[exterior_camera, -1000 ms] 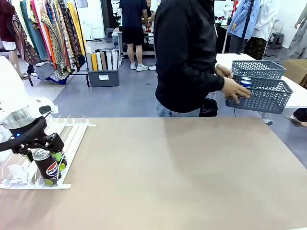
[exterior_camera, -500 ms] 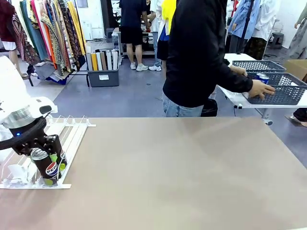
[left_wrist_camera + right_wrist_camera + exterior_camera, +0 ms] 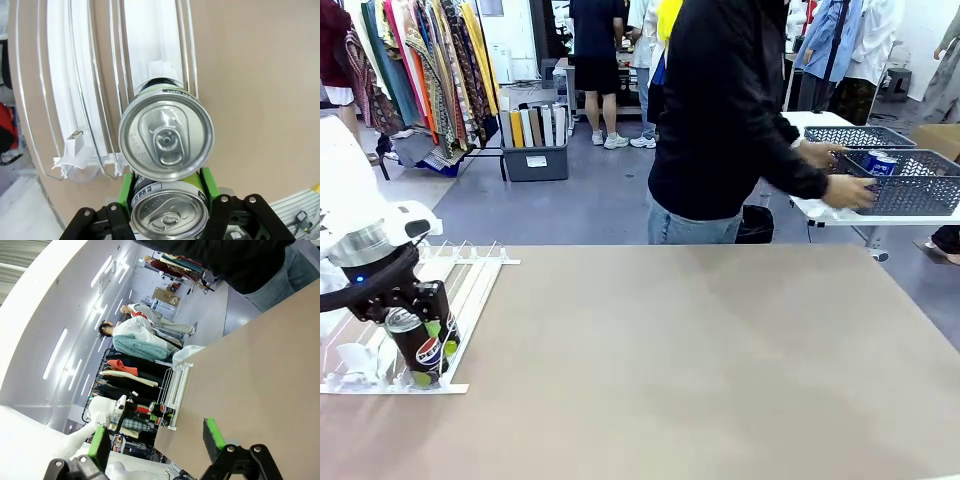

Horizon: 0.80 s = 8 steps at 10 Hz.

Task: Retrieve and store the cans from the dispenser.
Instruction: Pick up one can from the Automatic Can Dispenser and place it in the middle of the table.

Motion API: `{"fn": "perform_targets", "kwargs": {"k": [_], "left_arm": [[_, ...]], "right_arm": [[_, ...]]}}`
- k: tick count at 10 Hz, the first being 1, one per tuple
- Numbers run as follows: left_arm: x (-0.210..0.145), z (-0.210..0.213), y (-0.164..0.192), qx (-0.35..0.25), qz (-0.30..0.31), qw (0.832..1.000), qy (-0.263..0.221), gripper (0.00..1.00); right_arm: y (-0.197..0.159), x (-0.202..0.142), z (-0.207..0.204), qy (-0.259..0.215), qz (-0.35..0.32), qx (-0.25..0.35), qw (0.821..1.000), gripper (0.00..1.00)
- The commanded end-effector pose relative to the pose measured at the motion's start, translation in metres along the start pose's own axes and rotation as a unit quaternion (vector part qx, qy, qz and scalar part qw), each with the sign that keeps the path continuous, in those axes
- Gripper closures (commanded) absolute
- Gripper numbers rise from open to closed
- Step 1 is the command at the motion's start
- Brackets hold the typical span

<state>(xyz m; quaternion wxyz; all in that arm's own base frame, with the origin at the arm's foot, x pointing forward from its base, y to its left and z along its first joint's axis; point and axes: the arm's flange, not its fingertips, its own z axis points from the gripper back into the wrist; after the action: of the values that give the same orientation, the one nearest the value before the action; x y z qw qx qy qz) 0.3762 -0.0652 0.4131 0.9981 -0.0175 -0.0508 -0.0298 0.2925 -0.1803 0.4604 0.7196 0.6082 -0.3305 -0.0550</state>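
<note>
Left gripper (image 3: 167,197) clamps a black can (image 3: 423,352) standing upright, silver top up.

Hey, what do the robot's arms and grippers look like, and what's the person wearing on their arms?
The left arm is glossy white with a silver wrist collar and a small blue light. The left gripper and right gripper are black, with jointed linkages and bright green pads. The person's sleeves are long and black.
</note>
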Motion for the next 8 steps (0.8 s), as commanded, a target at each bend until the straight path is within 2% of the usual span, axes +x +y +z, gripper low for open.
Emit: {"fn": "perform_targets", "kwargs": {"k": [1,3,6,8], "left_arm": [[-0.007,0.041,-0.006,0.016,0.007,0.999,-0.047,1.00],[-0.019,0.101,-0.010,0.024,0.034,0.995,-0.085,1.00],[-0.031,0.163,-0.011,0.015,0.024,0.988,-0.149,1.00],[-0.037,0.183,-0.001,-0.039,0.041,0.982,-0.180,1.00]], "right_arm": [[0.004,0.003,-0.001,-0.007,0.001,0.009,1.000,0.00],[0.004,0.003,-0.001,-0.007,0.001,0.009,1.000,0.00],[0.004,0.003,-0.001,-0.007,0.001,0.009,1.000,0.00],[0.004,0.003,-0.001,-0.007,0.001,0.009,1.000,0.00]]}}
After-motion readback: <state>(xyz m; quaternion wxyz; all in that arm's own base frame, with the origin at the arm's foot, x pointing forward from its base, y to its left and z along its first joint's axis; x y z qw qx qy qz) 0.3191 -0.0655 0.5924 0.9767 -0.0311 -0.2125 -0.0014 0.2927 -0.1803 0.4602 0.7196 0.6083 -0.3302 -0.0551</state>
